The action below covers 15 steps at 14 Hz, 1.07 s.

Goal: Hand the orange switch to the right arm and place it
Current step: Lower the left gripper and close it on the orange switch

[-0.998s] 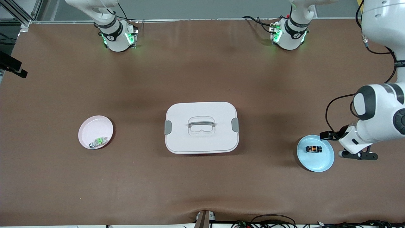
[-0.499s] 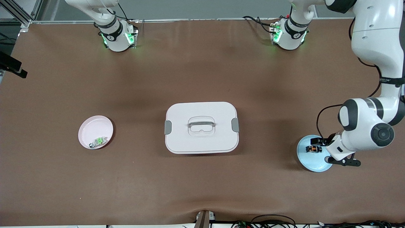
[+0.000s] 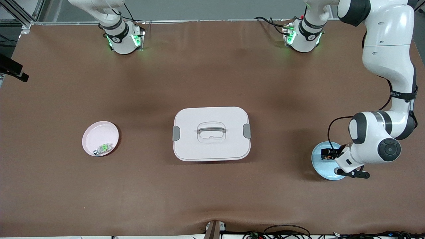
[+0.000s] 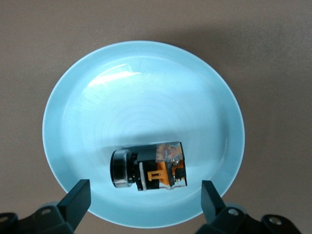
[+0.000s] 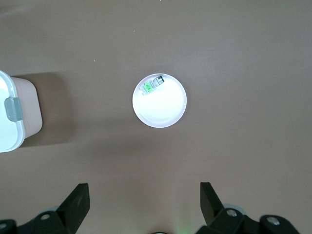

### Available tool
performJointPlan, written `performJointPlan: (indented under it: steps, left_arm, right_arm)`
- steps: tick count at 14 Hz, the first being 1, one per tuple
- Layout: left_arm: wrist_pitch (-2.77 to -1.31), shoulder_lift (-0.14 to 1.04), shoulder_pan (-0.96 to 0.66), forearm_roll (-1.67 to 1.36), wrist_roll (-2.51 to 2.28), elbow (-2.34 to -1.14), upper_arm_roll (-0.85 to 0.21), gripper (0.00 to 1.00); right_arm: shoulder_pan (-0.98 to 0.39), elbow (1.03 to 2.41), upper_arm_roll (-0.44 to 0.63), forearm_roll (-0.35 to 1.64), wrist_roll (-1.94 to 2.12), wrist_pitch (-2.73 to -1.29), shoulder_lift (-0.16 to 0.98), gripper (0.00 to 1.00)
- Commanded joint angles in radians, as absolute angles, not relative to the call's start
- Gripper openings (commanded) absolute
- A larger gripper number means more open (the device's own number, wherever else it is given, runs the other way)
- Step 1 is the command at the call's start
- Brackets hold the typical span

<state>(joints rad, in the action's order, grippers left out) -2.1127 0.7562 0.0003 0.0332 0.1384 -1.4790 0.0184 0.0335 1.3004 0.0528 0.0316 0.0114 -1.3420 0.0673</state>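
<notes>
Front view puts the first step in hand, the pick-up by the left arm; the orange switch (image 3: 327,154) lies untouched on its side in the blue plate (image 3: 320,166), which sits toward the left arm's end of the surface from the white lidded box (image 3: 211,133), well apart from it; the left hand (image 4: 146,197) hangs just over that plate, fingers (image 4: 78,201) spread wide with nothing between them, one on each side of the switch as the left wrist view shows; so the approach looks nearly finished, and the transfer and placing have not begun.

My judgement of the next move: lower the left hand so the fingers straddle the black body, then close across it; the part is tiny and lies near the plate's middle, so the fingers must come down without catching its rim or nudging the switch along the smooth dish.

The right hand (image 5: 144,204) waits high above the pink plate (image 3: 96,133), toward the right arm's end of the surface from the box, fingers likewise apart and empty; its arm shows only at its base in the front view.

Counted: two arms; two plates, one blue, one pink; one orange switch; one green-and-white part (image 3: 104,147) in the pink plate; one lidded box, closed, with two grey clasps (image 3: 246,130).
</notes>
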Motion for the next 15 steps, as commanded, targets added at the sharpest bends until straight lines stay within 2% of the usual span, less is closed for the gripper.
performJointPlan:
  steps: [1, 7, 15]
  left_arm:
    - [-2.137, 0.788, -0.002, 0.052, 0.135, -1.448, 0.020, 1.00]
    - [-2.201, 0.819, -0.002, 0.052, 0.054, -1.450, 0.017, 1.00]
    - [-2.212, 0.810, -0.002, 0.057, 0.051, -1.474, 0.012, 1.00]
  right_arm:
    - [0.048, 1.318, 0.043, 0.028, 0.023, -1.351, 0.051, 1.00]
    - [0.049, 1.318, 0.043, 0.028, 0.023, -1.351, 0.051, 1.00]
    - [0.051, 1.318, 0.043, 0.029, 0.023, -1.351, 0.051, 1.00]
